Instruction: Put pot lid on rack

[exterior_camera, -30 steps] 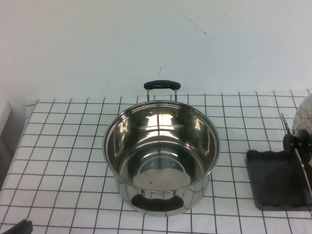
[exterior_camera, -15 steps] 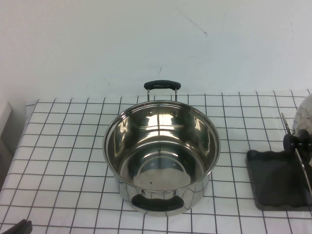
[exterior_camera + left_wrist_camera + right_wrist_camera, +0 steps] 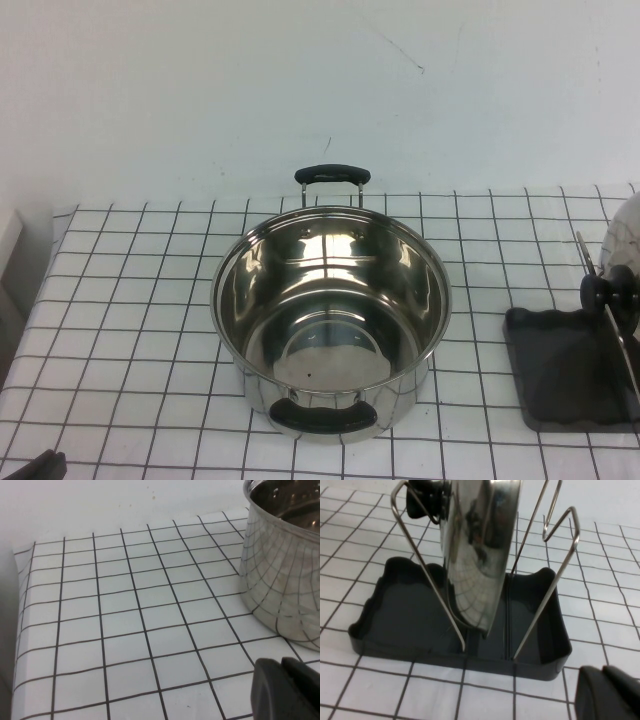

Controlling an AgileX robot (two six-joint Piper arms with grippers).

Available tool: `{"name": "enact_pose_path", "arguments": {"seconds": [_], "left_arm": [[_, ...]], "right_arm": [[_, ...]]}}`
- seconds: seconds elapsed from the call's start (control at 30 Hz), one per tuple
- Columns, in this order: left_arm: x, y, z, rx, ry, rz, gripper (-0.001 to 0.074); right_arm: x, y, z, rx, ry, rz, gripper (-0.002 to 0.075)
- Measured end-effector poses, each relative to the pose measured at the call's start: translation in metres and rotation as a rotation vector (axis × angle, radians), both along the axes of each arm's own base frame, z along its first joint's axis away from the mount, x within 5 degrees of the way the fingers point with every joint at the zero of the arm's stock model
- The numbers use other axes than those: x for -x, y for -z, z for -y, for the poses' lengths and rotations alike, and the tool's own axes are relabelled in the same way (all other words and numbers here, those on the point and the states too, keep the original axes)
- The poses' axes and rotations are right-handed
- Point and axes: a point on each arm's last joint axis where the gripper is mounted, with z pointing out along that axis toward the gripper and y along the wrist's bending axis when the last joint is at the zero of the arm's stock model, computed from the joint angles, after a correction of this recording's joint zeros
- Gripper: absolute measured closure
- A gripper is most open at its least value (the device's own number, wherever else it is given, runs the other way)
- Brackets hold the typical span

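The pot lid (image 3: 480, 555) stands on edge in the rack (image 3: 540, 655), held between the upright wires, its black knob (image 3: 422, 502) facing toward the tray's open side. In the high view the rack (image 3: 560, 375) is at the right edge, with the lid (image 3: 626, 240) and its knob (image 3: 608, 290) partly cut off. My right gripper (image 3: 601, 672) is shut and empty, just off the rack's near corner, apart from it. My left gripper (image 3: 281, 664) is shut and empty, low over the cloth beside the pot; its tip shows at the bottom left of the high view (image 3: 38, 466).
A deep steel pot (image 3: 330, 300) with two black handles stands open in the middle of the checked cloth; it also shows in the left wrist view (image 3: 285, 560). A white wall runs behind the table. The cloth's left edge (image 3: 40, 290) drops off.
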Motion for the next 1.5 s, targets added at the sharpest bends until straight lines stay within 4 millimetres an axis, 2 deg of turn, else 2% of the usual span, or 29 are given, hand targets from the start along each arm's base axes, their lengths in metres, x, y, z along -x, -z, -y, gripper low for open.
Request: {"name": "enact_pose_path", "arguments": {"seconds": [0.3,0.93,1.03,1.13,1.23,1.33,1.43,1.5], "left_arm": [[0.0,0.0,0.0,0.0,0.0,0.0,0.0736],[0.0,0.0,0.0,0.013,-0.004,-0.004,0.0737],[-0.002,-0.001,-0.005,0.104,-0.099,-0.026,0.0737],[-0.003,0.003,-0.017,0.245,-0.284,-0.096,0.0737],[0.003,0.012,-0.028,0.306,-0.434,-0.2,0.0737],[0.011,0.015,-0.032,0.287,-0.452,-0.223,0.0737],[0.017,0.011,-0.033,0.238,-0.414,-0.127,0.0737],[0.021,0.007,-0.034,0.139,-0.383,-0.039,0.0737]], "right_arm": [[0.0,0.0,0.0,-0.08,0.029,0.0,0.0728],[0.0,0.0,0.0,-0.087,0.031,0.0,0.0728],[0.0,0.0,0.0,-0.087,0.031,0.0,0.0728],[0.0,0.0,0.0,-0.087,0.031,0.0,0.0728],[0.0,0.0,0.0,-0.087,0.031,0.0,0.0728],[0.0,0.0,0.0,-0.087,0.031,0.0,0.0728],[0.0,0.0,0.0,-0.087,0.031,0.0,0.0729],[0.0,0.0,0.0,-0.087,0.031,0.0,0.0729]]}}
